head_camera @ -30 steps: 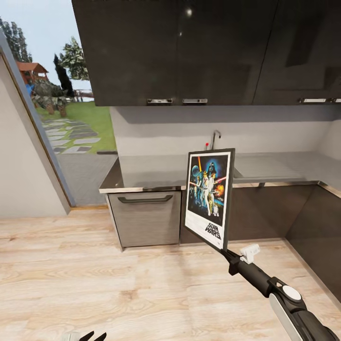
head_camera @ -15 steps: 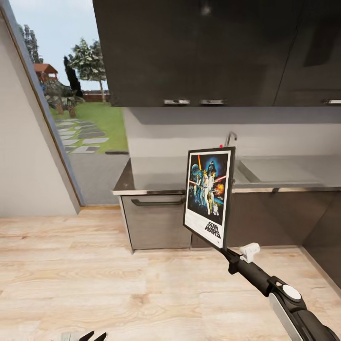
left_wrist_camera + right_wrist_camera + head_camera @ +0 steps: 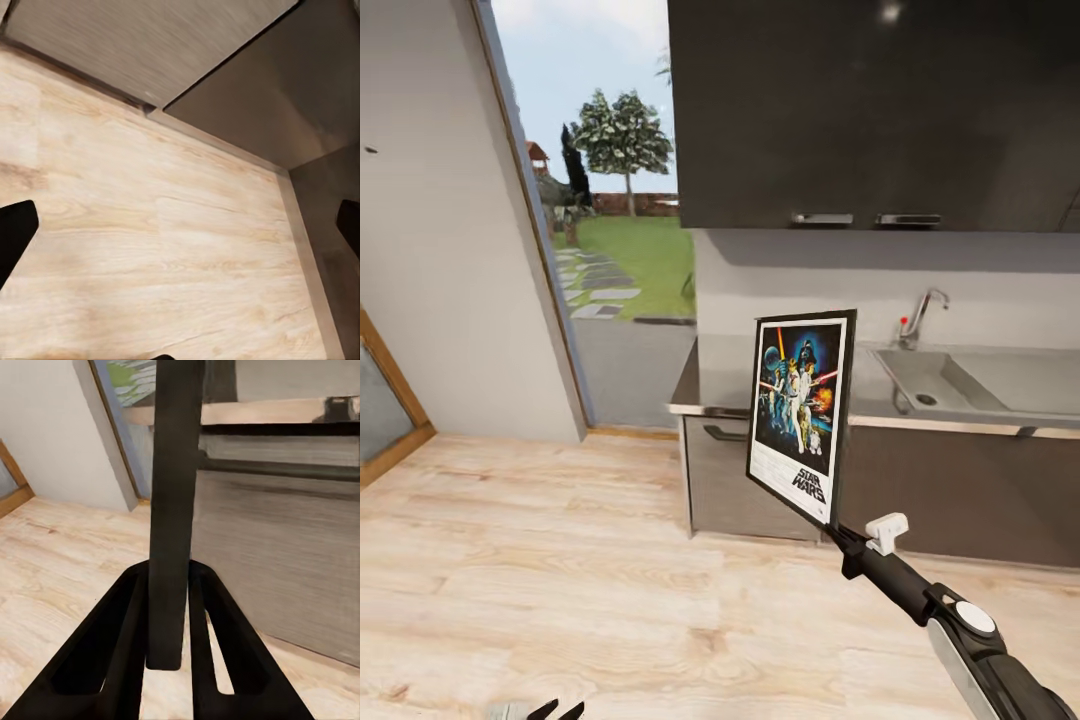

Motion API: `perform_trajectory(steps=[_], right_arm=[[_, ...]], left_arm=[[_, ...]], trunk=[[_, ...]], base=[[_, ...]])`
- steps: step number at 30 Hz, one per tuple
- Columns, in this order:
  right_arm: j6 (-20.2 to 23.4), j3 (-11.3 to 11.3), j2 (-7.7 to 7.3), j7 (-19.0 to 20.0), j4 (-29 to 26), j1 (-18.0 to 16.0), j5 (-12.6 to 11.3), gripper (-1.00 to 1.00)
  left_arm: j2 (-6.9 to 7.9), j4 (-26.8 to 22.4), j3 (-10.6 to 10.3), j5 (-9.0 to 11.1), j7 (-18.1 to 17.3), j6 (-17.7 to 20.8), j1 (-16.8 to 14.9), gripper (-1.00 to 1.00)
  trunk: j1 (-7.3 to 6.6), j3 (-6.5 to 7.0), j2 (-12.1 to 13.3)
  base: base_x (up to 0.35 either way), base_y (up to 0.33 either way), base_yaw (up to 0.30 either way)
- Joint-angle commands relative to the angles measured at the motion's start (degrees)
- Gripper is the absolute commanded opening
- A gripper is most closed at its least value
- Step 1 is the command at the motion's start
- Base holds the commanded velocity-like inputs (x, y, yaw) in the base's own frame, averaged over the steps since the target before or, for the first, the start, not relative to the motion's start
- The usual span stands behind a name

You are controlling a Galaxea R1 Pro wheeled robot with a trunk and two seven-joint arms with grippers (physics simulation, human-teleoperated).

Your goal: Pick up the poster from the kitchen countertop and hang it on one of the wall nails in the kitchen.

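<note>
Carried the poster (image 3: 800,415) upright in the right gripper (image 3: 838,535), pinched at the frame's lower right corner and nowhere else. Saw it from the right wrist as a thin dark edge (image 3: 174,510) wedged between two closed fingers (image 3: 131,652). Kept it off the kitchen countertop (image 3: 705,395), in the air before that slab's front edge, near its left end. Hung the left gripper (image 3: 550,711) low over the wooden floor (image 3: 560,560), fingers (image 3: 15,232) apart and holding nothing.

Judged the grip to be the main risk: held by one corner, so likely to swing or twist out on a quick turn or a knock against the countertop's front edge or the upper cabinets (image 3: 860,110). Judged the target hard as well: a wall nail (image 3: 370,150) no bigger than a speck, on the pale wall far to the left, well apart from the poster and easy to miss or overshoot. Could not see any hanging fitting on the frame's back.

Counted one poster, one nail in sight, one countertop, one sink (image 3: 930,385), one tap (image 3: 922,312), two grippers.
</note>
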Motion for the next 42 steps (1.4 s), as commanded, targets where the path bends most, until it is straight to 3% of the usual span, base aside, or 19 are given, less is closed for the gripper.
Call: perform_trajectory(steps=[1,14,42], right_arm=[[0.33,0.06,-0.05,0.29,-0.04,-0.04,-0.74,-1.00],[0.26,0.06,-0.04,0.29,-0.04,-0.04,-0.73,-1.00],[0.14,0.06,-0.08,0.29,-0.02,-0.03,-0.73,-1.00]], left_arm=[[0.03,-0.08,-0.49,0.43,-0.01,-0.28,-0.05,1.00],[0.03,-0.08,-0.49,0.44,-0.01,-0.28,-0.05,1.00],[0.03,-0.08,-0.49,0.51,-0.01,-0.28,-0.05,1.00]], trunk=[[0.04,-0.11,-0.12],[0.04,0.47,-0.12],[0.04,3.03,-0.12]], base=[[0.048,0.286,0.227],[0.012,0.240,0.057],[0.000,0.010,0.001]])
